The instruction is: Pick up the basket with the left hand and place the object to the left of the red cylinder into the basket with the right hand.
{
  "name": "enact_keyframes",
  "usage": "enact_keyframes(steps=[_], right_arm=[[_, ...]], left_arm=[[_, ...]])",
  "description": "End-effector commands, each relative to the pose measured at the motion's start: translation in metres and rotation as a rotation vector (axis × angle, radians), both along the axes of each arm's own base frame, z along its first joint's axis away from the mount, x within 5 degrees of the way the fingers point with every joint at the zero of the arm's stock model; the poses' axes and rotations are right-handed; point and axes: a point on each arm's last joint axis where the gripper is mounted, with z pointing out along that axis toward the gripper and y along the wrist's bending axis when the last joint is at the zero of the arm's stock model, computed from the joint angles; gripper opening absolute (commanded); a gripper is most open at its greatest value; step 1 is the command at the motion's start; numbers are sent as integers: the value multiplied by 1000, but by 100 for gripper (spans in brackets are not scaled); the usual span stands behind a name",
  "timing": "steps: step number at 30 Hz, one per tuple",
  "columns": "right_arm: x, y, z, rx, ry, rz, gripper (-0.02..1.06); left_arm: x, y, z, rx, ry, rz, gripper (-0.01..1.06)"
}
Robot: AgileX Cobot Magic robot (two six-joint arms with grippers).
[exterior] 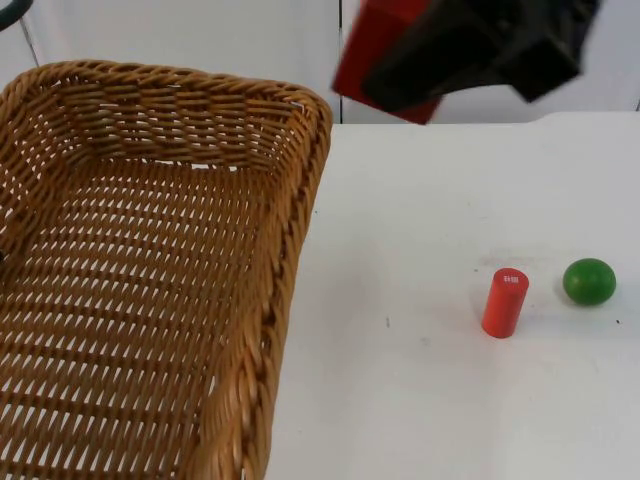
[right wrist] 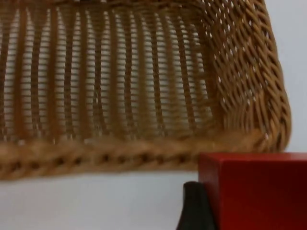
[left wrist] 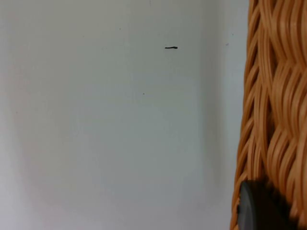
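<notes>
Jaws of right gripper (exterior: 400, 75) clamped on red block (exterior: 372, 50), raised beside the basket (exterior: 150, 250) I have the left gripper (left wrist: 261, 208) against (its grip cannot be judged); only the drop-in left.

The right arm reaches in from the upper right of the top view, raised well above the table. Its right gripper (exterior: 400, 75) is clamped on a red block (exterior: 372, 45), with one black fingertip (right wrist: 193, 208) pressed against the block's side in the right wrist view. The left gripper (left wrist: 261, 206) sits against the woven wall of the basket (left wrist: 273, 110), one dark fingertip touching the wicker; its grip cannot be judged.
</notes>
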Motion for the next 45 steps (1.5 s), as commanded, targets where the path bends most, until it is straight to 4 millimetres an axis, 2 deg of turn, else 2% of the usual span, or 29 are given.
enact_keyframes(steps=[1, 2, 3, 8, 10, 11, 15, 20, 35, 40, 42, 44, 45], right_arm=[[2, 16, 4, 10, 32, -18, 0], [3, 25, 5, 5, 51, -11, 0], [3, 25, 5, 5, 51, -11, 0], [7, 70, 8, -9, 163, 9, 0], [8, 89, 5, -21, 192, 26, 0], [8, 89, 5, -21, 192, 26, 0], [8, 113, -11, -54, 232, 52, 0], [9, 122, -28, -82, 245, 58, 0], [18, 128, -26, -1, 198, -6, 0], [20, 131, -39, -22, 216, -11, 0], [21, 133, -43, -25, 222, -18, 3], [22, 134, -45, -27, 224, -19, 16], [22, 134, -45, -27, 224, -19, 16]], left_arm=[[-1, -1, 3, -23, -14, 11, 0], [-1, -1, 3, -23, -14, 11, 0], [-1, -1, 3, -23, -14, 11, 0], [0, -1, 3, -22, -20, 8, 0], [0, -1, 3, -22, -20, 8, 0], [0, -1, 3, -22, -20, 8, 0], [0, -1, 3, -21, -21, 5, 0], [0, -1, 3, -21, -21, 5, 0], [0, -2, 3, -28, -23, 4, 0], [0, -2, 3, -33, -23, 4, 0], [0, -2, 3, -36, -26, -1, 0], [0, -3, 4, -39, -29, -2, 0], [0, -3, 4, -39, -29, -2, 0]])
